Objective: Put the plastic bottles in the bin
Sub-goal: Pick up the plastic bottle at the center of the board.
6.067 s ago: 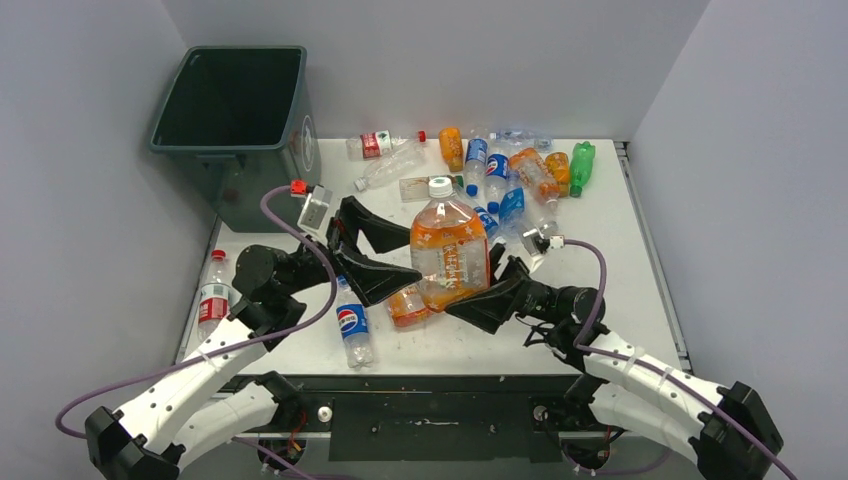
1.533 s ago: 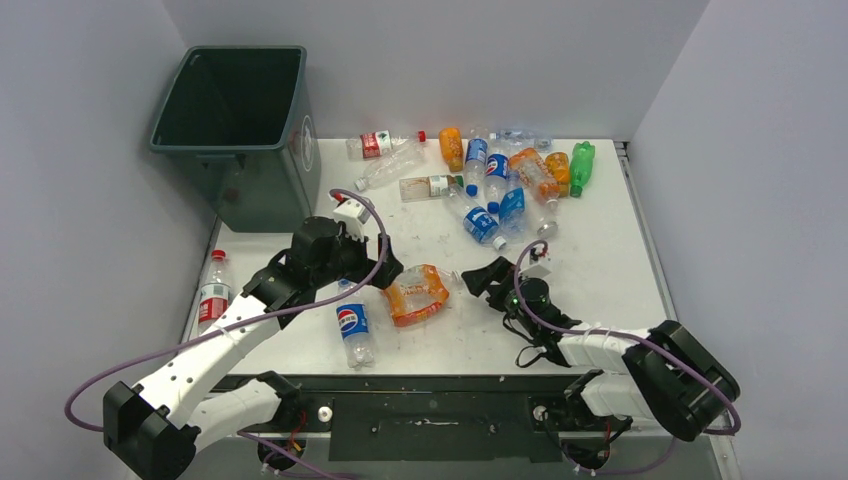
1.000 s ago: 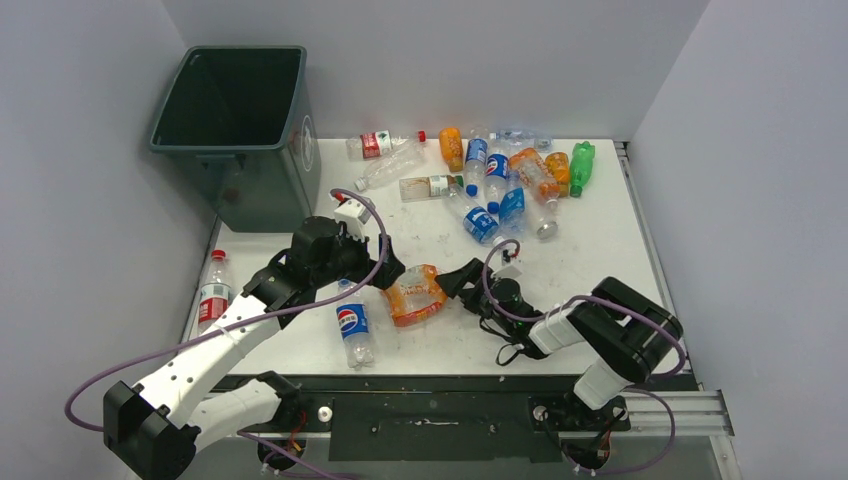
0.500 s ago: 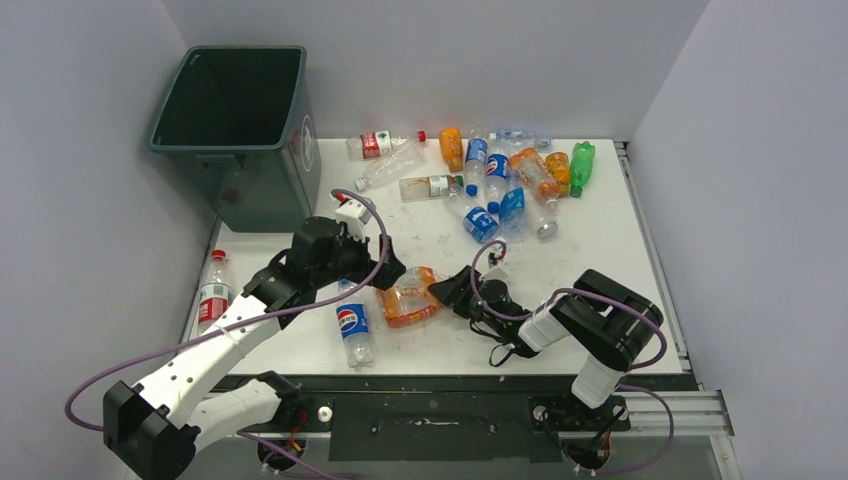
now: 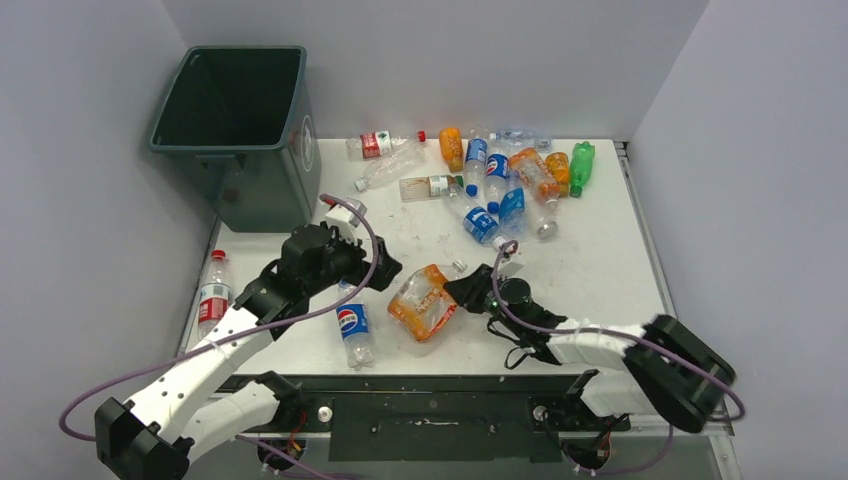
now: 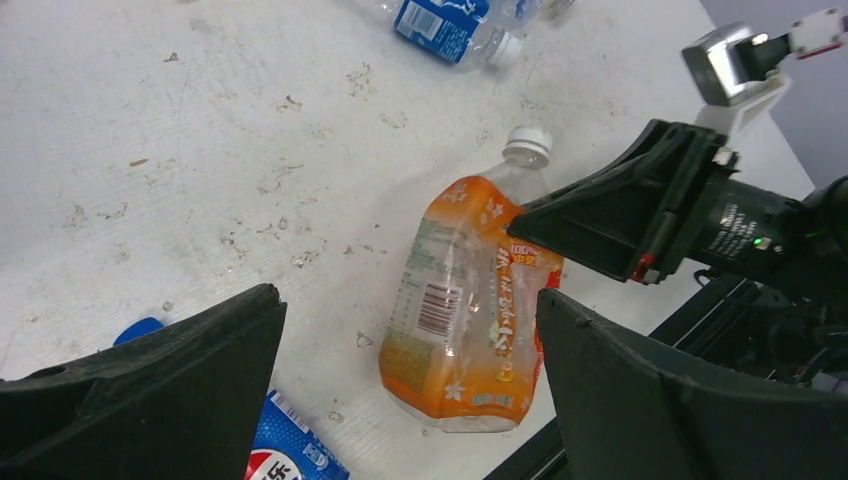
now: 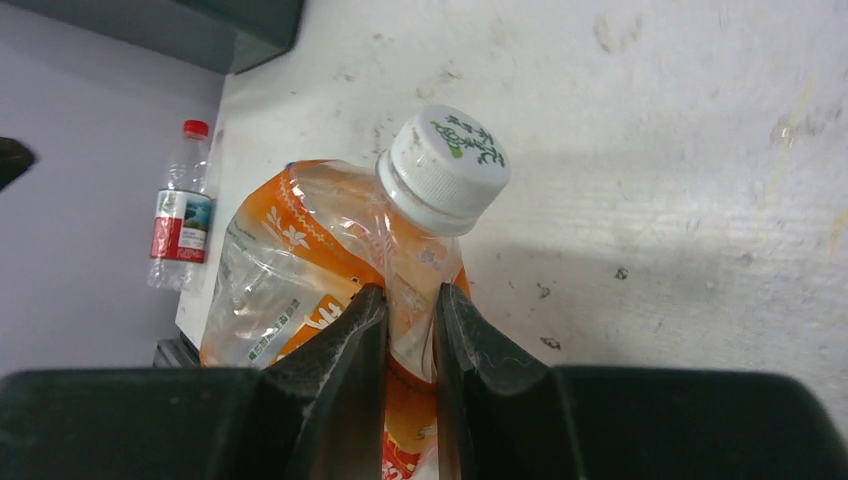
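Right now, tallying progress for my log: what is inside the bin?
In the bin only dark inner walls and floor show, with nothing lying on them. Its near rim hides the near inner wall and whatever lies right against it.

A white table (image 5: pixel 600 265) stands in the middle, its top scuffed and speckled with brownish stains. Plain pale grey walls close it in on three sides: a back wall (image 5: pixel 450 60), a left wall (image 5: pixel 80 220) and a right wall (image 5: pixel 760 200). A metal rail (image 5: pixel 655 270) runs along the table's right edge, and a black frame (image 5: pixel 400 395) lines the near edge. The light is soft and even, and shadows are faint.
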Controlling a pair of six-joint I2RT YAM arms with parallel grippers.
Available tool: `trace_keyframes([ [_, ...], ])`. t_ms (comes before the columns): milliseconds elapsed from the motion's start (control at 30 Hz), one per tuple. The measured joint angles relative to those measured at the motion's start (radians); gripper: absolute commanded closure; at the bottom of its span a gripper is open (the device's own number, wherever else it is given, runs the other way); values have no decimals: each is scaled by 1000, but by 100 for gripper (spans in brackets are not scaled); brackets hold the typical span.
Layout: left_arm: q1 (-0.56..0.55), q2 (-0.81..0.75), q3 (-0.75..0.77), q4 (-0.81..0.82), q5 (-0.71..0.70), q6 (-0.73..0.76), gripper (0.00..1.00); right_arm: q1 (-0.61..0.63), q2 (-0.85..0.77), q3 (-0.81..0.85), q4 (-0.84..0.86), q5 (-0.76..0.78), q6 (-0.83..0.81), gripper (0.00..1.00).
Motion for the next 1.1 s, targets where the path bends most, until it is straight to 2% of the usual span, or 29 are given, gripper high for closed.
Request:
trace_keyframes([
  [133,-1,-98,-99,114,21,-15,4,-18,-277,50,-213,-31,-204,95],
  [233,-1,-149,-156,206,100,-33,4,-23,-406,148,-357,-96,-354,95],
  [400,-1,-113,-164,354,302,-90,4,10,-491,306,-542,-254,-555,95],
  [567,-3,-56,-164,430,455,-146,1,92,-517,350,-654,-326,-678,95],
  [733,-6,-47,-164,490,543,-181,24,128,-510,351,-709,-353,-731,95],
  [800,-6,-43,-164,495,567,-184,26,129,-507,354,-712,-353,-739,95],
  [1000,-11,16,-158,493,643,-206,24,129,-495,396,-716,-352,-763,95],
  [1067,-16,35,-151,481,657,-206,31,129,-494,404,-716,-349,-768,95],
  [1100,-19,42,-149,475,662,-205,38,129,-494,407,-716,-348,-772,95],
])
